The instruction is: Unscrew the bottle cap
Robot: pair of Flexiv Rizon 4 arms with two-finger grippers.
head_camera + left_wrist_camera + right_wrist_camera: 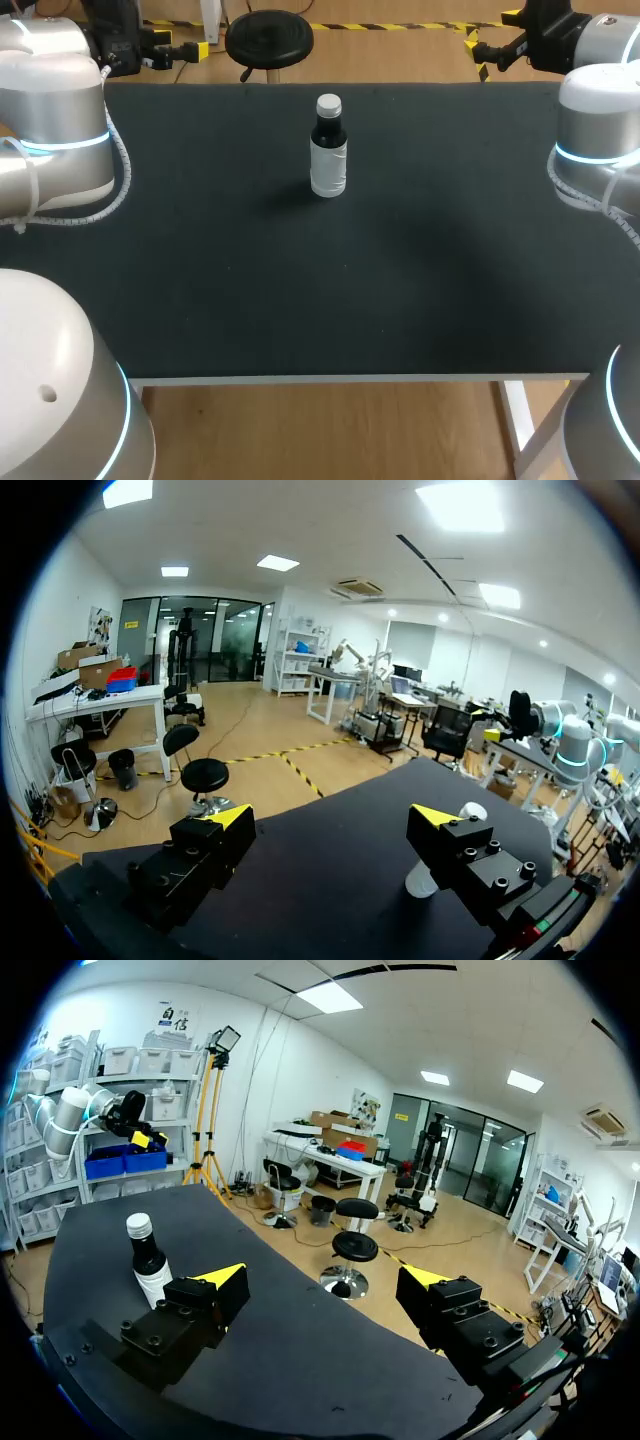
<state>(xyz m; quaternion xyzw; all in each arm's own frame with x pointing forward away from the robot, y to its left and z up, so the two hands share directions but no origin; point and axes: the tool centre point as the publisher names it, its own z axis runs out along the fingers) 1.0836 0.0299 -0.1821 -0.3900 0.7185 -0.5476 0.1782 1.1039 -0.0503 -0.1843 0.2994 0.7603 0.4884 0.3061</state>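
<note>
A dark bottle [328,150] with a white label and a white cap [328,104] stands upright at the far middle of the black table [300,290]. My left gripper [185,46] hangs open past the far left corner, far from the bottle. In the left wrist view the gripper [335,816] holds nothing, and the bottle [420,883] shows partly behind one finger. My right gripper [478,55] is open past the far right corner. Its own view shows the gripper [325,1277] empty, with the bottle [150,1265] off beside one finger.
Nothing else stands on the table besides the bottle. The silver links of my left arm [55,130] and right arm [600,140] rise over the table's left and right sides. The white front edge [350,379] runs across the near side.
</note>
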